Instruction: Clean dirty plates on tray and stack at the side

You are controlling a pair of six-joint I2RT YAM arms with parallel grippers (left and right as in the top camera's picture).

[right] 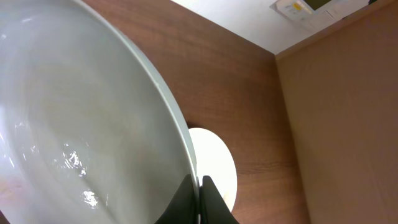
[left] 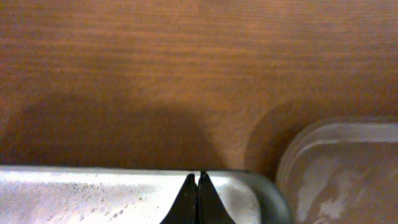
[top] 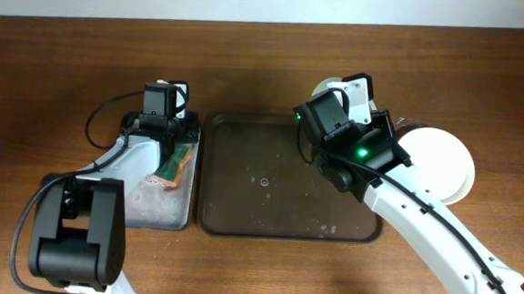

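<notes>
**Item: dinner plate [right: 74, 112], white, in transit.** Location: off the bench [top: 48, 61], tilted, near the upper middle of the overhead frame. The right gripper [right: 199, 186] has its fingers pinching the rim.

**Item: stacked plate [top: 439, 162].** Location: right of the overhead frame, on the bench beside the dark tray [top: 284, 232], which carries no plate that I can see.

**Item: left gripper [left: 198, 199].** Fingers pressed together, nothing visible between them, low over the metal tray [top: 153, 215]. A sponge [top: 175, 164] lies just beside it.

**Step, as I judge it:** setting the held plate on the stack. I would level it first, centre it over the stacked plate, lower until it rests, and only then spread the fingers. A rim pinch can let the plate swing.

**View notes:**
- The right wrist view shows the grip on the rim and the stacked plate beyond.
- The overhead hides the held plate behind the arm.
- Only the overhead shows both trays and the sponge together.
</notes>
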